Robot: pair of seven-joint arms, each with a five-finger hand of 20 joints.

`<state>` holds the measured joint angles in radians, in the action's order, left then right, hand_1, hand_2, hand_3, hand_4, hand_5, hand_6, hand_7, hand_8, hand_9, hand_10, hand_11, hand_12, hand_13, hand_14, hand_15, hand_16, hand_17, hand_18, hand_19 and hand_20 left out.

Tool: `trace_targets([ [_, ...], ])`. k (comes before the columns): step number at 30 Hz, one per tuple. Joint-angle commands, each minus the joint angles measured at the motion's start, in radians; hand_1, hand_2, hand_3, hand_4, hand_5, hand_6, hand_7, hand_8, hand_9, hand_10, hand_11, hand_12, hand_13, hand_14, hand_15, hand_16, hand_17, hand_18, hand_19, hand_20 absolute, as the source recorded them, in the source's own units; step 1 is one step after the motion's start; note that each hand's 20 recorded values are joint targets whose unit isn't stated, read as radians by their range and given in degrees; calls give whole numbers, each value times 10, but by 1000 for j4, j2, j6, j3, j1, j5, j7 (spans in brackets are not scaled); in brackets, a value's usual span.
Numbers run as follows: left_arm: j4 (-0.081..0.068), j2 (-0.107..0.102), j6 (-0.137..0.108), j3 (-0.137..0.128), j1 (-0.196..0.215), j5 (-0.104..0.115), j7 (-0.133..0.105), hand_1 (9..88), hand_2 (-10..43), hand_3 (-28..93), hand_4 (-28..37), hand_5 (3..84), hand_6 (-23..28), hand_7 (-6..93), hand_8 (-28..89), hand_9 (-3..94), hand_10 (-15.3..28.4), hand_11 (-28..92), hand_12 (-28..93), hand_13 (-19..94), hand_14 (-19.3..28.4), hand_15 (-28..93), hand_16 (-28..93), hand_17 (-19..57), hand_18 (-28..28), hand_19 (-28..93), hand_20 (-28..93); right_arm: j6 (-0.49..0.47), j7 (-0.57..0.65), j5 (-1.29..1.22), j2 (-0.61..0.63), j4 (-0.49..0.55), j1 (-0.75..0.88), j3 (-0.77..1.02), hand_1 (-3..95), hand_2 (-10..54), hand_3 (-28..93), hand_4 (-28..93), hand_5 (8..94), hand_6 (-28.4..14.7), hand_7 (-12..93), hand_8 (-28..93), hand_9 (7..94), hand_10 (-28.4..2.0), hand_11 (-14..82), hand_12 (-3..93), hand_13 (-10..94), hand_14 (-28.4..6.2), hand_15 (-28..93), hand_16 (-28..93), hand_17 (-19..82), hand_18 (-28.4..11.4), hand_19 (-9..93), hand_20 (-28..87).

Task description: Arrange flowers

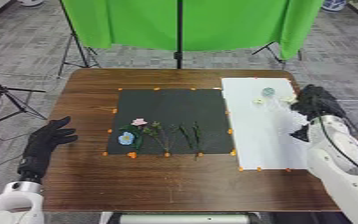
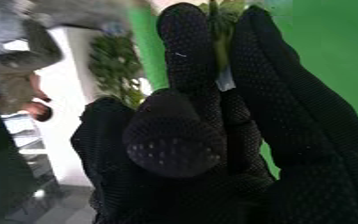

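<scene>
In the head view, my right hand (image 1: 314, 103) is at the right edge of the white sheet (image 1: 254, 145), beside pale blooms (image 1: 268, 92) and a faint clear shape. In the right wrist view, the thumb of my right hand (image 2: 171, 145) is bent in against its fingers, and a green stem (image 2: 220, 52) with leaves runs between them; its lower end is hidden. A pink flower (image 1: 139, 122), a blue flower (image 1: 127, 138) and several green stems (image 1: 190, 136) lie on the dark mat (image 1: 167, 105). My left hand (image 1: 47, 142) has spread fingers left of the mat.
Orange markers (image 1: 132, 155) line the mat and sheet on the brown table (image 1: 113, 185). Behind the table hangs a green cloth (image 1: 131, 25) on stands. A leafy plant (image 2: 113, 65) stands in the background of the right wrist view.
</scene>
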<state>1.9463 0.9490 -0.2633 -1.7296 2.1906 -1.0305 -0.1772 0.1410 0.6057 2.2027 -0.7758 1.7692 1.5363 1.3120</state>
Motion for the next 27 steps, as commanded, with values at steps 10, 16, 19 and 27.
trace_targets([
  [10,-21,-13,13,40,-46,-8,15,213,206,581,-283,424,55,133,-67,473,152,241,121,426,205,297,-28,72,134,124,168,-71,-240,-37,-356,-11,-522,-535,609,-95,590,-159,787,-22,222,125,888,-92,110,457,892,-17,638,373,631,-141,932,606],
  [16,-33,-17,27,46,-62,-8,20,213,207,580,-283,423,55,132,-66,473,152,241,121,426,205,295,-29,72,134,123,168,-191,-265,-24,-416,-95,-555,-631,604,-95,593,-162,784,-17,226,125,885,-88,108,458,888,-16,638,376,628,-141,932,610],
  [19,-30,-18,26,43,-58,-6,24,213,206,581,-283,423,55,131,-67,473,152,241,121,426,205,295,-29,72,134,124,168,-256,-273,-2,-426,-107,-555,-657,602,-95,595,-162,783,-15,228,123,885,-87,107,456,886,-17,638,377,627,-142,932,611],
  [27,-35,-20,35,40,-63,-6,26,210,204,585,-283,423,56,131,-66,473,153,240,121,424,205,295,-28,70,135,125,167,-318,-270,25,-438,-132,-540,-693,592,-95,602,-162,775,-10,235,117,881,-86,104,457,881,-19,640,377,621,-142,932,612],
])
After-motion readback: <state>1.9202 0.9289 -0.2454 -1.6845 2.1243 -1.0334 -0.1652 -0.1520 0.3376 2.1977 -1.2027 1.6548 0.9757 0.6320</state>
